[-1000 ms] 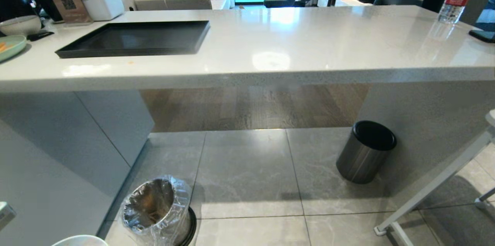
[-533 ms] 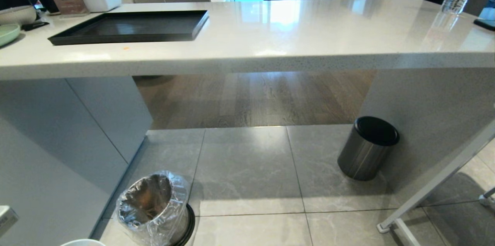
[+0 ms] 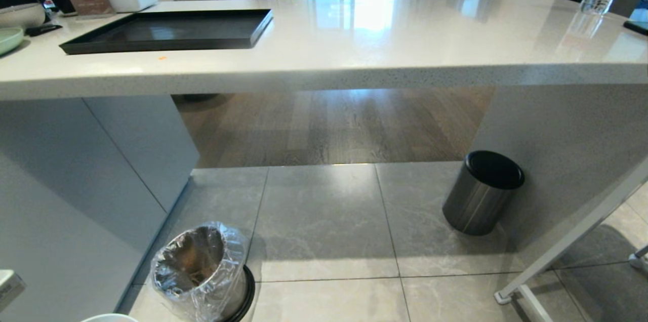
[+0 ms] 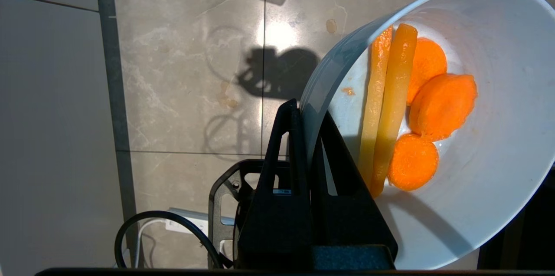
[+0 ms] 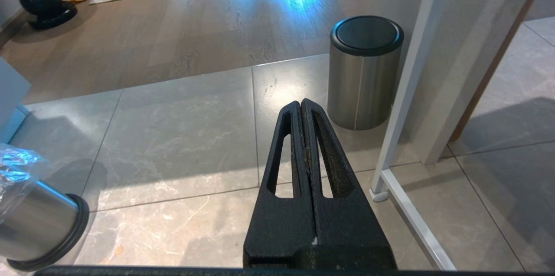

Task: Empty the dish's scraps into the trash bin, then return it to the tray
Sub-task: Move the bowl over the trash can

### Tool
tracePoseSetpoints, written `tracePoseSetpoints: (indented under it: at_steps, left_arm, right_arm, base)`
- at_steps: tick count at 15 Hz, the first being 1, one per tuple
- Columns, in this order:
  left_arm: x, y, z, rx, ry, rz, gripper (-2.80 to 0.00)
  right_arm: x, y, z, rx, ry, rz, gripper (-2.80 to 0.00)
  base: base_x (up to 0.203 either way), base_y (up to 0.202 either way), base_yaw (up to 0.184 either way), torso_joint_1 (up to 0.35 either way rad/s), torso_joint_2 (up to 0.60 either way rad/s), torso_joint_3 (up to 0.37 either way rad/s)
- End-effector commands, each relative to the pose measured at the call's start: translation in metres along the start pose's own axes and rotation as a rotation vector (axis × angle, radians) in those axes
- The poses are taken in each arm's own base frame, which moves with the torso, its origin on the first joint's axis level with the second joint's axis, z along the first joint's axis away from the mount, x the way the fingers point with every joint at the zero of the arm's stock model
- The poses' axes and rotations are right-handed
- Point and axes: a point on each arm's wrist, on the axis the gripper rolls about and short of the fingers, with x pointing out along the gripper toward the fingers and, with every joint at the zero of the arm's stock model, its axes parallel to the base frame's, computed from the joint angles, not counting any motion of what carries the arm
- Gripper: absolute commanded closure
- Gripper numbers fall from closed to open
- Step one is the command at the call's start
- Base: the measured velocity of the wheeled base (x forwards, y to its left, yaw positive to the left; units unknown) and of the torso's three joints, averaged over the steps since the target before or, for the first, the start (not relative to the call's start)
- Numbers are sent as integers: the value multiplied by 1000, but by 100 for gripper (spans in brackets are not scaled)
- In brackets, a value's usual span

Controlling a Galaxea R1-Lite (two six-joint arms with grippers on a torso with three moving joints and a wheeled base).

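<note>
Three orange carrot slices and two yellowish sticks [image 4: 396, 106] inside small glossy blue-white ceramic bowl [image 4: 485, 172]; left gripper [image 4: 305, 113] jaws clenched on rim, above tiled floor [image 4: 182, 72], near liner-wrapped shiny metal bin [image 3: 200, 271]. Right gripper [image 5: 301, 106] jaws closed, empty.

1. From the head camera I see the tray [image 3: 167, 31] on the counter [image 3: 385, 43], towards its left end; a plate [image 3: 9, 39] lies left of it.
2. The trash bin [image 3: 200, 274] stands on the floor [image 3: 324, 220] at lower left, before the counter; a second bin [image 3: 482, 193] sits well apart to the right, under the overhang.
3. The dish [image 4: 490, 137] (tilted) hangs over the floor near the trash bin; the scraps [image 4: 412, 106] lie inside it.
</note>
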Motion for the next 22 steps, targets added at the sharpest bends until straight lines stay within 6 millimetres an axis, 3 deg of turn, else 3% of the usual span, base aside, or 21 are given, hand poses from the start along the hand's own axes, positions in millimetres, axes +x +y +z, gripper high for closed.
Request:
tracePoseSetpoints:
  at_steps: [1,22]
  left_arm:
    - [0,-1,0,14,5,-10,0]
    - [-1,-1,-1,-35,-3,-6,0]
  right_arm:
    - [0,0,0,1,0,0,0]
    - [0,0,0,1,-1,1,0]
  base:
    - [0,0,0,0,0,0]
    - [0,0,0,0,0,0]
